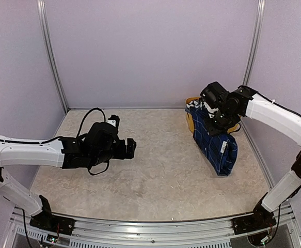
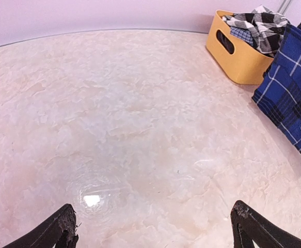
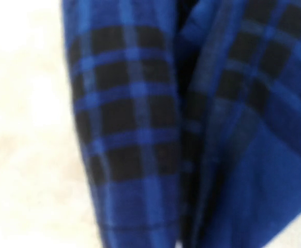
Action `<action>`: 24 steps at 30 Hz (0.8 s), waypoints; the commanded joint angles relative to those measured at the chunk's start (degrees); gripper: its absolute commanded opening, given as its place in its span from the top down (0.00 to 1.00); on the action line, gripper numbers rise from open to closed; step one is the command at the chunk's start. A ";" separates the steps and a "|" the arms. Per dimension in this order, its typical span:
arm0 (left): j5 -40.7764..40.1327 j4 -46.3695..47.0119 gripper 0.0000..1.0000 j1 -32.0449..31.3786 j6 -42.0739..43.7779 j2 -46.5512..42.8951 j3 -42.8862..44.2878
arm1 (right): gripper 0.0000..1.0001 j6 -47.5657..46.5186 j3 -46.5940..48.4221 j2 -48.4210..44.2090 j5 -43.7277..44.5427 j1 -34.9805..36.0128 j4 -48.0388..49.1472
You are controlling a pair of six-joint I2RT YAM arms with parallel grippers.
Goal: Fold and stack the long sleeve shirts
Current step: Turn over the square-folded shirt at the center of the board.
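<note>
Blue plaid cloth hangs from my right gripper (image 1: 215, 124), whose jaws are pinched almost shut on the upper part of the blue shirt (image 1: 217, 147). It dangles at the far right, its lower end seeming to reach the table (image 1: 160, 175), just beside the yellow tub (image 2: 238, 62). The black-and-white checked shirt (image 2: 261, 26) lies crumpled in that tub. My left gripper (image 2: 153, 227) hovers over the table at the left, jaws spread wide, holding nothing. I judge the task barely begun: nothing is spread flat or folded, and no stack exists. Both shirts need laying out, folding and stacking.
</note>
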 commanded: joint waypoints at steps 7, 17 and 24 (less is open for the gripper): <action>-0.46 -6.58 0.01 4.90 -1.92 -6.74 -2.99 | 0.95 20.87 12.73 25.21 14.36 25.27 -13.81; -5.65 -13.90 0.01 7.73 -3.38 -13.37 -3.68 | 0.50 22.82 30.38 43.77 6.89 38.18 -13.66; -4.16 -14.78 0.01 9.37 -4.28 -18.32 -6.08 | 0.09 19.13 16.46 33.79 -3.94 39.55 3.60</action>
